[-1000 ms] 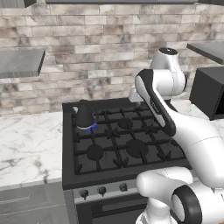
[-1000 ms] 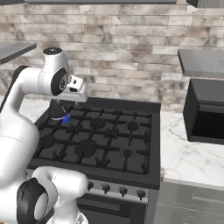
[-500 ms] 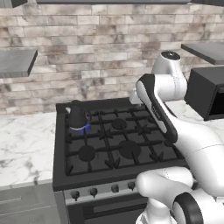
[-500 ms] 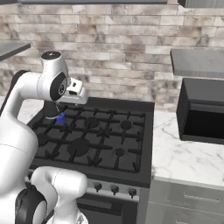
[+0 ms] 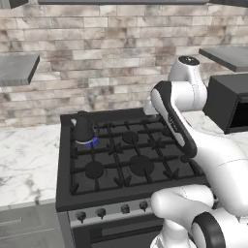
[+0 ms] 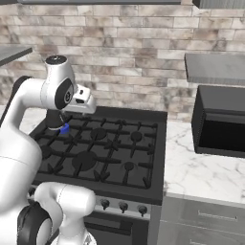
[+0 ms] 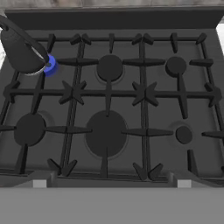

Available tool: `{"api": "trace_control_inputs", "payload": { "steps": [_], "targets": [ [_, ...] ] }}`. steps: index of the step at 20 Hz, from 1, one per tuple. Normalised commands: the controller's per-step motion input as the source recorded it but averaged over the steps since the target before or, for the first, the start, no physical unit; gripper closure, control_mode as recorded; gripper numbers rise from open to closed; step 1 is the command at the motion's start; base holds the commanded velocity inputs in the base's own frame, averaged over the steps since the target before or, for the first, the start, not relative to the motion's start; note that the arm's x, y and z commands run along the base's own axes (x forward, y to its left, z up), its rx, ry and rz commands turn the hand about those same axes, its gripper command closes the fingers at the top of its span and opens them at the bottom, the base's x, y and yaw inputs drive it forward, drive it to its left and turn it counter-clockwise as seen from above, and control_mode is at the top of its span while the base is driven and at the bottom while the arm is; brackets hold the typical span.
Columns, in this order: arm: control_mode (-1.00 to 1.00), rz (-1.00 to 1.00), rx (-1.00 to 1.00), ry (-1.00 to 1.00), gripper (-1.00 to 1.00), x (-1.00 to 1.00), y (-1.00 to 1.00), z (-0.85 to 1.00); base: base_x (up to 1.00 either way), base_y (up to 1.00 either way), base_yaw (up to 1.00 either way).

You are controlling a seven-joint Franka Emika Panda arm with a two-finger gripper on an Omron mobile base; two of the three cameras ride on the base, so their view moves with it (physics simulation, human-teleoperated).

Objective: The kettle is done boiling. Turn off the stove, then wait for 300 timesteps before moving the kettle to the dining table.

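Note:
The kettle [image 5: 83,128] [image 7: 22,50], small and dark, stands on the back left burner of the black stove [image 5: 131,164] [image 6: 103,153], with a blue flame [image 7: 51,64] [image 5: 93,141] burning under it. In the right base view my arm half hides the kettle [image 6: 53,119]. My gripper [image 7: 111,183] hovers high over the stove, open and empty, its fingertips [image 7: 39,183] wide apart. The knobs [image 5: 100,211] [image 6: 123,206] run along the silver front panel. The dining table is out of view.
A black microwave [image 6: 220,119] [image 5: 230,104] stands on the marble counter [image 6: 201,174] right of the stove. More marble counter [image 5: 24,164] lies to the left, with a grey shelf [image 5: 17,68] above it. A brick wall backs everything.
Both base views have shifted, so the base has moved; the scene slid a little leftward in the right base view. The kettle stays on its lit burner and the gripper stays open.

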Motion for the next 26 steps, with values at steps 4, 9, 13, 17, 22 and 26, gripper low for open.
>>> {"api": "trace_control_inputs", "payload": {
  "steps": [4,9,13,17,22,26],
  "targets": [
    [-1.00,0.02,-0.07,-0.09,-1.00,-0.19,0.41,0.00,-0.02,0.03,0.00],
    [-1.00,0.05,-0.14,-0.09,-1.00,-0.19,0.72,0.00,0.00,0.00,0.00],
    [-1.00,0.05,-0.11,-0.03,-1.00,-0.11,0.57,0.00,0.00,0.00,0.00],
    [-1.00,0.06,-0.10,0.00,-1.00,-0.02,0.53,-0.03,0.00,0.00,0.00],
    [-1.00,0.05,-0.13,0.00,-1.00,-0.06,0.53,-0.12,0.00,0.00,0.00],
    [-1.00,0.05,-0.15,0.00,-1.00,-0.12,0.52,-0.15,0.00,0.00,0.00]
  ]
}}
